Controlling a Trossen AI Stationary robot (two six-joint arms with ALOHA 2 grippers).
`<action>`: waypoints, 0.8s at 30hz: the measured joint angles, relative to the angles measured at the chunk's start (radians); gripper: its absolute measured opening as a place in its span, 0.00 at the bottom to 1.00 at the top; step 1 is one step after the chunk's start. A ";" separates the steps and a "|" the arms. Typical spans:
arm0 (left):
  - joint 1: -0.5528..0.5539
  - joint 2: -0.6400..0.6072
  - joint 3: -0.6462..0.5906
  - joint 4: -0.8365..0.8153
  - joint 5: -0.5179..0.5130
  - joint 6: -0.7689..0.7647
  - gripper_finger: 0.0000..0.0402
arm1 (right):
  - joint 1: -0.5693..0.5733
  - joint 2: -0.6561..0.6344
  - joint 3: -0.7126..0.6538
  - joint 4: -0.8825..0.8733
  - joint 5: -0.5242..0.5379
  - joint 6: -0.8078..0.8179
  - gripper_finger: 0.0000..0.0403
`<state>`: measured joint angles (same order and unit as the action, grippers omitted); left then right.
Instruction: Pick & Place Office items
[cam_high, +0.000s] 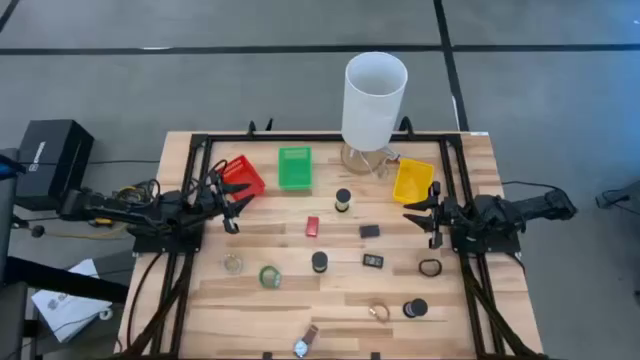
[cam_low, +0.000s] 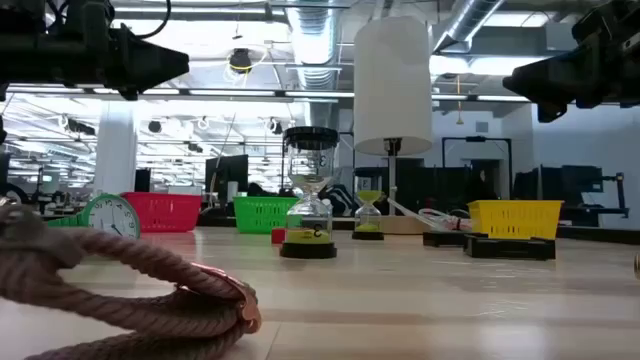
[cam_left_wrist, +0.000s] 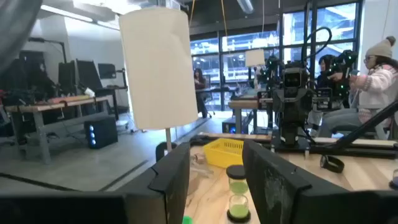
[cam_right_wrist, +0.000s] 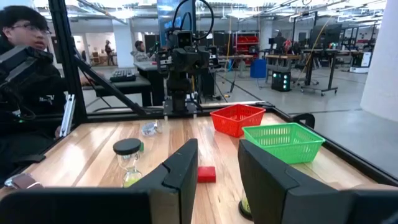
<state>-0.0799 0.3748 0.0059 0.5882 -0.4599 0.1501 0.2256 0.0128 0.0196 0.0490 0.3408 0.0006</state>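
I see the left gripper (cam_high: 232, 205) at nine o'clock and the right gripper (cam_high: 420, 215) at three o'clock, both raised, jaws parted and empty. The office items, among them a red block (cam_high: 312, 227), lie scattered across the table (cam_high: 340, 300) centre toward six.

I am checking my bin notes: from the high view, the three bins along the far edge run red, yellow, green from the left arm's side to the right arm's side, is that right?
Not quite. The high view shows the red bin nearest the left arm, then the green bin in the middle, and the yellow bin nearest the right arm. The order is red, green, yellow.
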 joint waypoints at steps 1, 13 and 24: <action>0.000 0.000 0.000 0.002 0.000 0.000 0.36 | 0.000 0.000 0.000 0.000 0.000 0.000 0.27; 0.000 0.000 0.000 0.005 0.000 -0.075 0.36 | -0.025 0.000 0.000 0.026 0.004 -0.226 0.27; 0.000 0.026 0.000 0.055 0.194 -0.261 0.36 | -0.118 0.000 0.002 0.239 0.003 -0.308 0.27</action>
<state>-0.0799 0.4006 0.0061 0.6429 -0.2659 -0.1112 0.1080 0.0128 0.0219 0.2877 0.3439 -0.3072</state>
